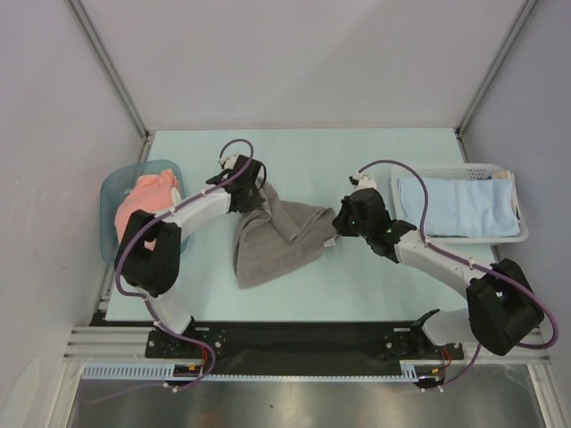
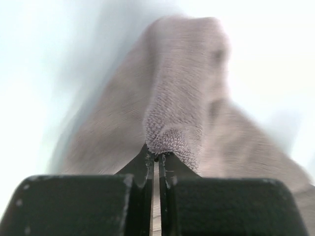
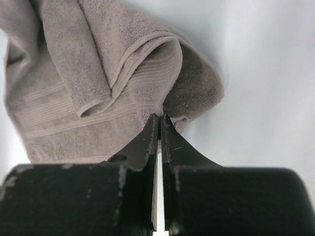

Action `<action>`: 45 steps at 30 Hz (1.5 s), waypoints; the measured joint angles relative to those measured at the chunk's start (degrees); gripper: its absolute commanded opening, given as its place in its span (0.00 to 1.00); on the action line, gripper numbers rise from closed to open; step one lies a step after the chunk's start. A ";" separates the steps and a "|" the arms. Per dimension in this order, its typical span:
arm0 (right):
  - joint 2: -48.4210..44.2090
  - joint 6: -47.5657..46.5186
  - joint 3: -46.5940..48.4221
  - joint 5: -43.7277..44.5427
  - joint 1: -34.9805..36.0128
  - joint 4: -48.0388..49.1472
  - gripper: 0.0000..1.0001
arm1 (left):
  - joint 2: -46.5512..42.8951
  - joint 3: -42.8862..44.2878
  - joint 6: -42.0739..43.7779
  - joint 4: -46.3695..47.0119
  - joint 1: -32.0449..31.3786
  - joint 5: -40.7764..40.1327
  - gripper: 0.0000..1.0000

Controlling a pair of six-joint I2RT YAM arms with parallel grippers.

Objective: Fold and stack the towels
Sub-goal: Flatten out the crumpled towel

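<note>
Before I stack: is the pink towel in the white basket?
No, the pink towel sits in the blue tub; the basket holds the light blue towel.

The left arm point(image 1: 203, 210) reaches from its base toward 1 o'clock, its left hand point(image 1: 257, 185) pinched tight on a raised fold of the grey towel point(image 1: 277, 239). The right arm point(image 1: 437, 259) sweeps toward 10 o'clock, and the right hand point(image 1: 336, 237) clamps that towel's edge.

Writing, brands, numbers, signs: none readable in any view.
Grey towel point(image 3: 98, 73), just ahead of the right tool point(image 3: 160, 117): plain pile and woven bands, no lettering legible.
</note>
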 measured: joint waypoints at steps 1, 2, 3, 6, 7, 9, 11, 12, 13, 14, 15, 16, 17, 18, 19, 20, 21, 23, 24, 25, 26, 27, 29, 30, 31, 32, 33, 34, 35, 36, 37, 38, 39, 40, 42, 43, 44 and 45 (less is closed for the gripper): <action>-0.02 0.00 0.90 0.35 0.00 -1.40 0.00 | 0.33 1.81 1.11 0.13 0.00 0.46 0.06; 0.04 -0.02 1.68 0.70 -0.02 -2.47 0.00 | 0.31 3.15 2.25 0.15 -0.02 0.96 0.11; 0.24 -0.07 2.75 1.18 -0.04 -3.76 0.00 | 0.07 3.91 3.15 0.22 -0.07 1.22 0.12; 1.88 -0.35 5.79 2.03 -0.35 -6.29 0.00 | -2.14 2.10 4.66 0.76 -0.07 2.56 0.24; 2.75 -0.37 6.58 2.01 -0.55 -6.60 0.00 | -3.52 0.50 4.81 0.68 -0.07 3.04 0.29; 4.07 -0.39 7.19 2.01 -0.92 -7.19 0.00 | -7.78 -5.01 4.90 0.81 -0.17 4.37 0.37; 4.68 -0.39 7.23 2.01 -0.96 -8.66 0.00 | -12.20 -10.03 4.72 0.20 -0.59 4.96 0.44; 4.74 -0.44 7.23 2.08 -0.98 -9.53 0.00 | -14.47 -12.55 4.57 0.09 -0.98 5.22 0.46; 4.74 -0.48 7.23 2.12 -0.98 -10.01 0.00 | -17.00 -14.91 4.15 -0.76 -1.73 5.20 0.48; 4.72 -0.57 7.26 2.19 -0.98 -10.38 0.00 | -19.50 -16.83 3.72 -1.64 -2.73 4.96 0.52; 4.72 -0.72 7.34 2.27 -0.98 -10.80 0.00 | -21.94 -18.56 3.13 -2.43 -3.96 4.68 0.53; 4.72 -0.92 7.37 2.43 -0.98 -11.13 0.00 | -23.87 -19.71 2.36 -3.15 -4.96 4.35 0.54; 4.72 -1.25 7.52 2.51 -0.98 -11.63 0.00 | -26.25 -21.00 1.36 -4.00 -6.43 3.74 0.55; 4.72 -1.49 7.80 2.60 -1.01 -12.20 0.00 | -28.76 -22.43 -0.02 -4.55 -7.65 3.41 0.55; 4.72 -1.79 8.22 2.64 -1.09 -12.83 0.00 | -31.17 -23.96 -1.57 -5.07 -8.83 3.17 0.55; 4.72 -1.95 8.59 2.69 -1.20 -13.14 0.00 | -33.33 -25.49 -2.99 -5.53 -9.77 3.15 0.55; 4.72 -2.12 9.01 2.78 -1.27 -13.29 0.00 | -35.52 -27.19 -4.50 -6.16 -10.49 3.17 0.54; 4.72 -2.54 9.64 2.89 -1.42 -13.31 0.00 | -38.25 -29.90 -7.02 -7.30 -10.91 3.17 0.47; 4.72 -2.73 9.79 2.86 -1.51 -13.31 0.00 | -39.34 -31.41 -8.44 -7.67 -11.06 3.10 0.46; 4.72 -2.82 9.81 2.86 -1.60 -13.31 0.00 | -39.98 -32.65 -9.49 -8.09 -11.13 3.04 0.43; 4.72 -2.95 9.79 2.86 -1.73 -13.42 0.00 | -40.39 -34.03 -10.75 -8.28 -11.28 2.91 0.41; 4.72 -2.97 9.79 2.84 -1.84 -13.44 0.00 | -40.48 -34.93 -11.58 -8.39 -11.39 2.93 0.41; 4.72 -2.97 9.79 2.84 -1.95 -13.44 0.00 | -40.09 -36.46 -13.11 -8.39 -11.63 3.34 0.41; 4.72 -2.97 9.81 2.84 -1.95 -13.44 0.00 | -39.65 -36.98 -13.75 -8.26 -11.80 3.67 0.41; 4.72 -2.97 9.81 2.82 -1.95 -13.46 0.00 | -39.12 -37.38 -14.38 -7.87 -12.02 3.98 0.41; 4.72 -2.97 9.81 2.82 -1.95 -13.44 0.00 | -38.47 -37.59 -14.91 -7.48 -12.26 4.28 0.41; 4.72 -2.97 9.79 2.82 -1.95 -13.44 0.00 | -37.90 -37.77 -15.23 -7.06 -12.50 4.44 0.42; 4.72 -2.97 9.79 2.82 -1.95 -13.46 0.00 | -37.20 -37.90 -15.76 -6.56 -12.79 4.83 0.42; 4.72 -2.97 9.79 2.82 -1.95 -13.44 0.00 | -36.76 -38.05 -16.04 -6.05 -12.90 5.14 0.43; 4.72 -2.97 9.79 2.82 -1.95 -13.46 0.00 | -36.30 -38.18 -16.37 -5.64 -13.00 5.42 0.43; 4.72 -2.97 9.79 2.82 -1.95 -13.46 0.00 | -35.85 -38.32 -16.57 -5.27 -13.11 5.60 0.44; 4.72 -2.97 9.79 2.82 -1.95 -13.46 0.00 | -35.45 -38.36 -16.85 -5.16 -13.16 5.77 0.44; 4.72 -2.97 9.79 2.82 -1.95 -13.46 0.00 | -35.17 -38.36 -17.03 -5.07 -13.22 5.79 0.45; 4.72 -2.97 9.79 2.82 -1.95 -13.46 0.00 | -34.97 -38.36 -17.29 -5.01 -13.27 5.81 0.45; 4.72 -2.97 9.79 2.82 -1.95 -13.46 0.00 | -34.82 -38.36 -17.55 -5.01 -13.38 5.81 0.46; 4.72 -2.95 9.79 2.82 -1.95 -13.46 0.00 | -34.82 -38.36 -17.68 -5.01 -13.40 5.81 0.46; 4.72 -2.95 9.79 2.82 -1.95 -13.44 0.00 | -34.82 -38.36 -17.86 -5.01 -13.42 5.79 0.46; 4.72 -2.95 9.79 2.80 -1.95 -13.44 0.00 | -34.82 -38.38 -17.88 -5.01 -13.44 5.79 0.46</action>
